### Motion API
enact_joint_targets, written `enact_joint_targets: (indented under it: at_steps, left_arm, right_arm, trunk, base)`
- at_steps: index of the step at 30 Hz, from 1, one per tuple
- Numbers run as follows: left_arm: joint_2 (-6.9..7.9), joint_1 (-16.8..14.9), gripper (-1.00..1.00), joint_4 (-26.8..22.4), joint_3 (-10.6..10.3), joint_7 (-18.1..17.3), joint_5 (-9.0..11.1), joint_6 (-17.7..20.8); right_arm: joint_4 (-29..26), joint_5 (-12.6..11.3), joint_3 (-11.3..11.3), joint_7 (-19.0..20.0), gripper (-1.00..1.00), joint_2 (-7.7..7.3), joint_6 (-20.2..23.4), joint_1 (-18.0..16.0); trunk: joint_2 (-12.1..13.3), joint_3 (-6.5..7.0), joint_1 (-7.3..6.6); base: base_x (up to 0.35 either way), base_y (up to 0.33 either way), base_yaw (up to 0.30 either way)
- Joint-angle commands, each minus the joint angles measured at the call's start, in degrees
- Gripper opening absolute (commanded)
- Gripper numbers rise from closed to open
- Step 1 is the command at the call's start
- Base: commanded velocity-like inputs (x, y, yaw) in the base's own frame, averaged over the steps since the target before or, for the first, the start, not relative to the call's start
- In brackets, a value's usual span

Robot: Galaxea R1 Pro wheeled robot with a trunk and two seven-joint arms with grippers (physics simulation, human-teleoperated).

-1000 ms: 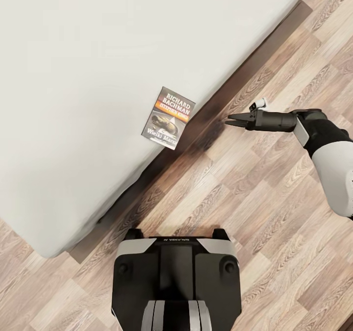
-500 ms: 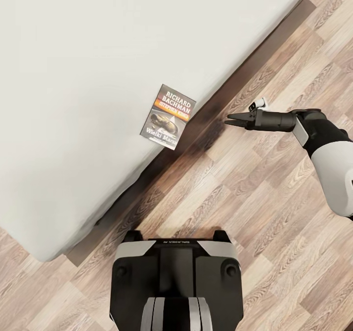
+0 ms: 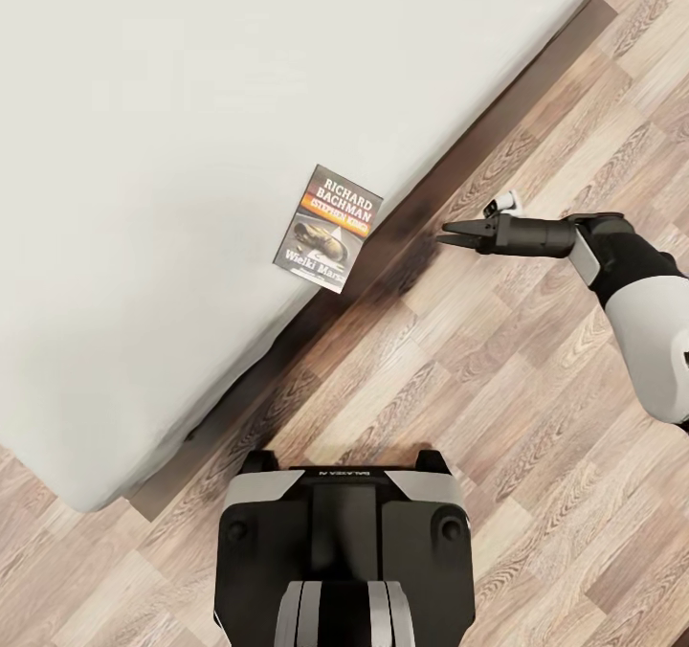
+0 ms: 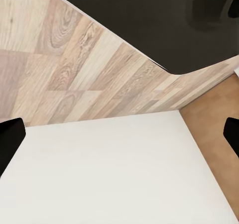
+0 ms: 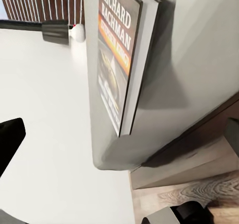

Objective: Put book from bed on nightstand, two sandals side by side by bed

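Currently I have the right gripper [image 3: 450,237] over the floor [image 3: 498,389], just off the bed [image 3: 144,197] edge, fingers pointing at the book [image 3: 328,228]. The book lies flat on the mattress at its near edge, straight ahead of the fingertips and a little apart from them. Its long axis runs roughly crosswise to the fingers' line, long side at the mattress edge. The fingers stand wide apart, holding nothing. I judge the right arm nearer. Left gripper [image 4: 119,139] fingers stand apart.
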Motion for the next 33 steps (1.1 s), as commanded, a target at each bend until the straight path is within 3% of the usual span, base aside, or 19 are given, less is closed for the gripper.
enact_joint_targets:
  at_steps: [1,14,24,33]
  left_arm:
    - [0.04,0.0,1.00,0.0,-0.3,-0.1,-0.2,-0.1]
    - [0.00,0.0,1.00,0.0,-0.3,-0.1,-0.2,-0.1]
    - [-0.01,0.0,1.00,0.0,-0.3,-0.1,-0.2,-0.1]
    - [-0.01,0.0,1.00,0.0,-0.3,-0.1,-0.2,-0.1]
  right_arm:
    - [0.0,-0.6,0.5,0.0,1.00,0.03,0.6,0.0]
    - [0.0,-0.6,0.6,0.0,1.00,1.89,0.6,0.0]
    - [0.1,-0.5,0.6,0.0,1.00,3.55,-2.6,0.0]
    - [2.2,-0.5,0.5,0.0,1.00,4.33,-2.9,-0.1]
  trunk:
    - [0.0,-0.02,0.01]
    - [0.0,-0.02,0.01]
    - [0.0,-0.02,0.01]
    - [0.0,-0.02,0.01]
  base:
    - [0.000,0.000,0.000]
    - [0.000,0.000,0.000]
    - [0.000,0.000,0.000]
    - [0.000,0.000,0.000]
